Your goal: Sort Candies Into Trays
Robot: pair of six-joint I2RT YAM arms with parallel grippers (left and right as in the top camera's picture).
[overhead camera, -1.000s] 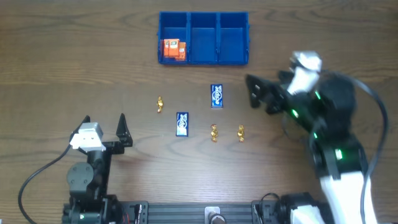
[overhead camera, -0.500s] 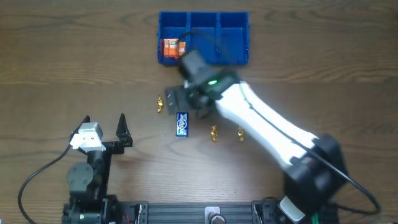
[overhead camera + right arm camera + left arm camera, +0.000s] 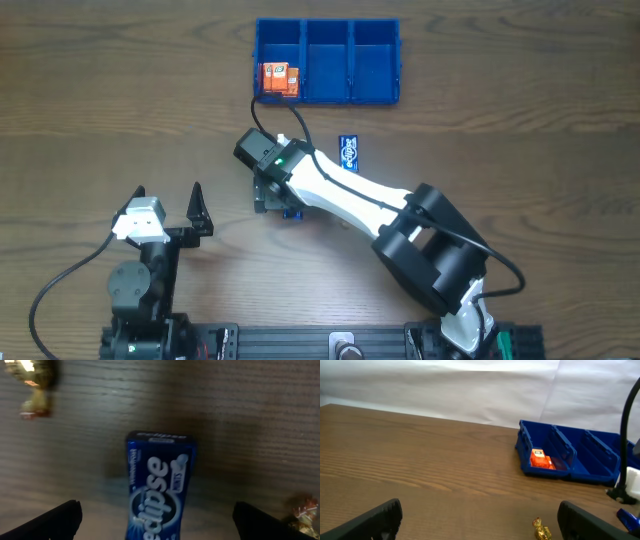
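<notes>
A blue three-bin tray (image 3: 327, 62) stands at the far side, with orange candies (image 3: 279, 80) in its left bin. One blue gum pack (image 3: 348, 153) lies below the tray. My right gripper (image 3: 274, 192) has reached across the middle and hangs low over a second blue gum pack (image 3: 159, 485). That gripper (image 3: 160, 522) is open, its fingers (image 3: 50, 520) either side of the pack and apart from it. A gold-wrapped candy (image 3: 35, 390) lies just beyond the pack, another (image 3: 302, 510) to its side. My left gripper (image 3: 168, 195) stands open near its base with nothing in it.
The left wrist view shows the tray (image 3: 570, 455) with the orange candies (image 3: 541, 458), a gold candy (image 3: 541, 530) close by and part of the right arm (image 3: 630, 485). Bare wood spreads left of the tray and on the right of the table.
The right arm swung from the table's right side across the middle, then came down toward the front over the lower blue gum pack. The left arm has not moved.
</notes>
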